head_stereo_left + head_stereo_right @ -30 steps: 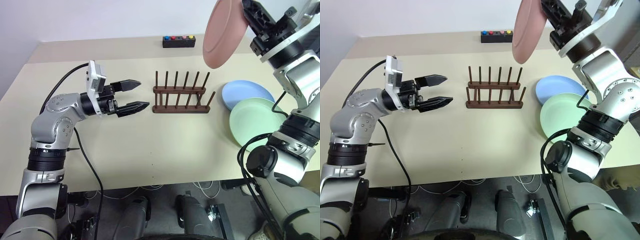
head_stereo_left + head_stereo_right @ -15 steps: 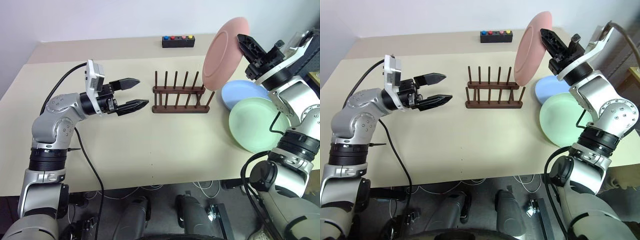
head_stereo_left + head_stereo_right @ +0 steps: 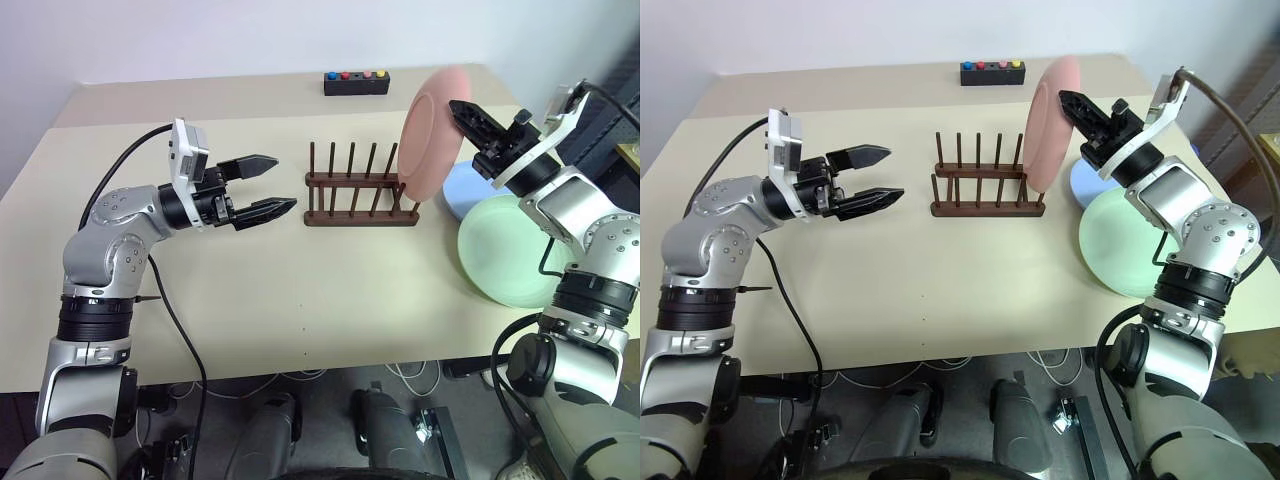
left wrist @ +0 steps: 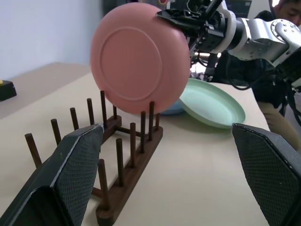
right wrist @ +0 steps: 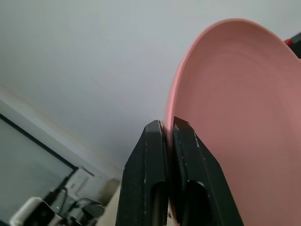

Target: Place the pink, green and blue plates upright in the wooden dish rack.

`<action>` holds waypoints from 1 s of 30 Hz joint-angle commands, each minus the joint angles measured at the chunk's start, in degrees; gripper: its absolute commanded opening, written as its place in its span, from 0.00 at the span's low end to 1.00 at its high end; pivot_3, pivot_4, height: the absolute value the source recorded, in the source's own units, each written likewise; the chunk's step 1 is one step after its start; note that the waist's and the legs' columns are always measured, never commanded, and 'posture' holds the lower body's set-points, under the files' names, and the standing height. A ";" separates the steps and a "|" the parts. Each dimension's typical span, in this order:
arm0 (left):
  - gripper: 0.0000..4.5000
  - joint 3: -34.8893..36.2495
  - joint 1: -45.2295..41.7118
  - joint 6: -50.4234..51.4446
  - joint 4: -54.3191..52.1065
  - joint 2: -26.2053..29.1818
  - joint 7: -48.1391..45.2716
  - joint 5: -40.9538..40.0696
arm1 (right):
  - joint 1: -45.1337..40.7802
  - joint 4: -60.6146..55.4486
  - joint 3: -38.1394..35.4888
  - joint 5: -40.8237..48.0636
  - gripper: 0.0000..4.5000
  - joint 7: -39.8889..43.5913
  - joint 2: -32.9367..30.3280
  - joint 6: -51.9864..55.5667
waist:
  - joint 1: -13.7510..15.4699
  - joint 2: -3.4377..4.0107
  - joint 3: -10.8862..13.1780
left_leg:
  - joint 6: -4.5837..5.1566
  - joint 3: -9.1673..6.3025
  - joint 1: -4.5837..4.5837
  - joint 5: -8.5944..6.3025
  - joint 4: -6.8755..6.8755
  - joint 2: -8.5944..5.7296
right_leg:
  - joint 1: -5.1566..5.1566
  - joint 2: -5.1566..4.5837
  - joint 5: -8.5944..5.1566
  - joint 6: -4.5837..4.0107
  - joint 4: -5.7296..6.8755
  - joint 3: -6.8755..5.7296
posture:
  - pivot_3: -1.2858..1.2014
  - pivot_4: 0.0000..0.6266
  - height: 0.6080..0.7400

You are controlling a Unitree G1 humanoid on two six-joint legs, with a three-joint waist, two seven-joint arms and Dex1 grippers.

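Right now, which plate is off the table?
The pink plate, held upright by the right gripper at the rack's end; green and blue lie flat.

You look down from the robot's head through two side-by-side eyes, facing forward over the beige table (image 3: pixel 300 290); both share the wooden dish rack (image 3: pixel 360 190) at centre. Your left wrist camera sits low and close to the table, looking along the rack toward the upright pink plate (image 4: pixel 138 66). Your right wrist camera is pressed close against that plate's rim, facing upward toward a pale wall.
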 commanded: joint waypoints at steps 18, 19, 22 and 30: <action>1.00 2.11 -1.52 -1.04 -0.76 0.56 0.73 0.83 | -0.61 -0.13 1.84 -6.73 0.88 6.66 -2.18 -4.22 | 0.13 0.00 0.00 | 0.00 0.00 0.00 0.00 0.00 -0.01 | 0.00 -0.01 0.00 0.00 -0.01 0.00 | 0.52 0.24 1.00; 1.00 2.09 -1.75 -1.06 -0.56 0.51 0.69 0.89 | -0.71 -0.56 2.31 -8.03 0.98 7.13 -2.70 -5.28 | 0.14 0.00 0.00 | 0.00 0.00 0.00 0.00 0.00 -0.01 | 0.00 -0.01 0.00 0.00 -0.01 0.00 | 0.52 0.24 1.00; 1.00 2.07 -2.22 -1.21 -0.12 0.36 0.52 1.08 | -0.91 -1.78 3.47 -11.83 0.99 9.17 -3.98 -9.48 | 0.17 0.00 0.00 | 0.00 0.00 0.00 0.00 0.01 -0.01 | 0.00 0.02 0.00 0.00 -0.01 0.00 | 0.52 0.24 1.00; 1.00 1.29 -1.10 0.08 -1.52 1.09 -3.01 -0.23 | -0.58 -4.25 1.90 -18.79 0.99 11.09 -10.20 -17.81 | 0.26 0.03 0.02 | -0.01 0.00 0.00 0.00 0.00 -0.01 | 0.00 0.02 0.00 0.01 -0.02 -0.01 | 0.52 0.24 1.00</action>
